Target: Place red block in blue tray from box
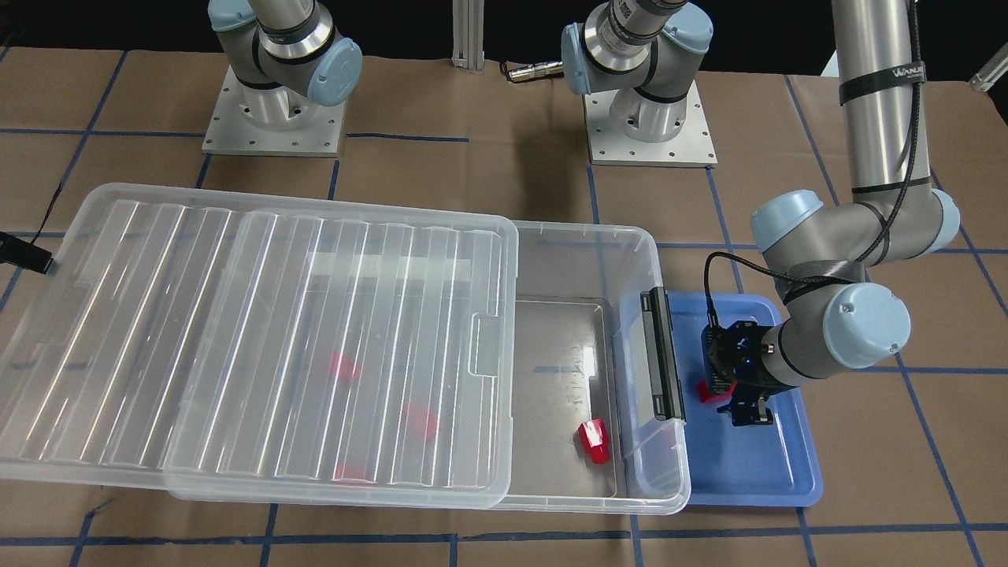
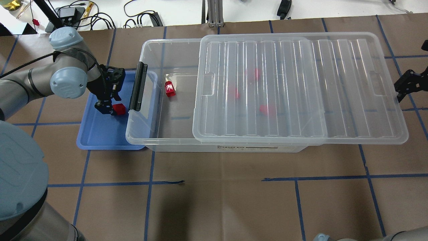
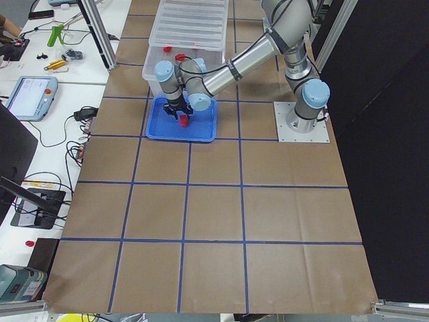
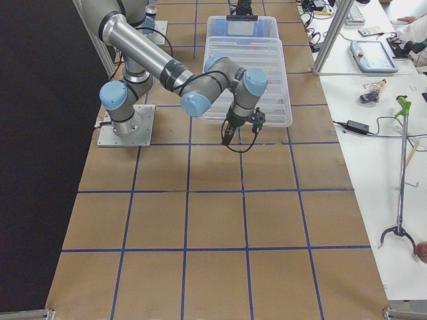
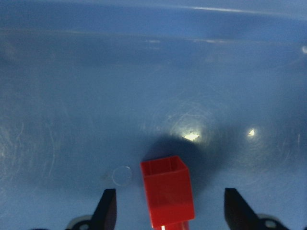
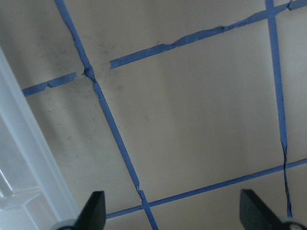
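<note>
The blue tray (image 2: 100, 135) lies against the latch end of the box (image 2: 150, 45). My left gripper (image 2: 112, 107) hangs low over the tray, open. One red block (image 5: 168, 194) sits on the tray floor between the fingers (image 5: 108, 208), touching neither; it also shows in the overhead view (image 2: 119, 109). Another red block (image 2: 170, 89) lies in the uncovered end of the box. Three more red blocks (image 2: 267, 109) show blurred under the lid (image 2: 294, 87). My right gripper (image 2: 406, 85) is open and empty beyond the lid's far end.
The ribbed lid is slid sideways and overhangs the box's far end, leaving the end near the tray uncovered. The black latch (image 2: 138, 87) stands between box and tray. Brown paper with blue tape lines (image 6: 110, 129) covers the table. Both arm bases (image 1: 650, 118) stand behind the box.
</note>
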Robot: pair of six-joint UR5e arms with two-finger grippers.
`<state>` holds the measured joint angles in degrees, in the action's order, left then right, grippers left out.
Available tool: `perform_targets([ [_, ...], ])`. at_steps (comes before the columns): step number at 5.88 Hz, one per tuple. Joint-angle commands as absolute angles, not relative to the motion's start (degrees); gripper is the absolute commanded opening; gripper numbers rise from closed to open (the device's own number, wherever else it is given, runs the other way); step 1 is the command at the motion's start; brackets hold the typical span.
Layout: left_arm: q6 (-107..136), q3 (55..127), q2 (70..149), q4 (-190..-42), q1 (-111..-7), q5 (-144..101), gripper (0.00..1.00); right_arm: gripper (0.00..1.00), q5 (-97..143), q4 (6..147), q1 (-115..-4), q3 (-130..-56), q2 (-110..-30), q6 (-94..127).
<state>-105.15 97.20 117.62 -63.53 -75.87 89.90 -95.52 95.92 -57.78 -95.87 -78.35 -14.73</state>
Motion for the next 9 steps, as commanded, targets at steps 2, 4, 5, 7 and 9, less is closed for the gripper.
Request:
perform_targets([
  [2,-95.23,94.93,109.65,-73.61,-77.78,89.56,0.98,1.00,-94.66,95.89,-60.81,-97.73,-79.63,-14.59],
  [4,-90.64,93.09,101.11,-83.88,-79.97,89.21,0.98,1.00,-93.08,95.80,-63.01,-98.26,-79.98,-14.50],
  [5,-87.74,91.25,98.64,-86.55,-82.42,89.21,0.98,1.00,-92.99,95.89,-64.15,-98.70,-79.98,-14.50],
  [7,-78.82,90.61,95.28,-89.21,-85.51,90.08,0.98,1.00,-90.72,95.54,-64.42,-98.96,-80.59,-14.33],
  [9,-58.90,90.70,92.74,-89.30,-85.78,90.09,0.98,1.00,-90.53,95.62,-68.00,-98.96,-80.68,-14.24],
])
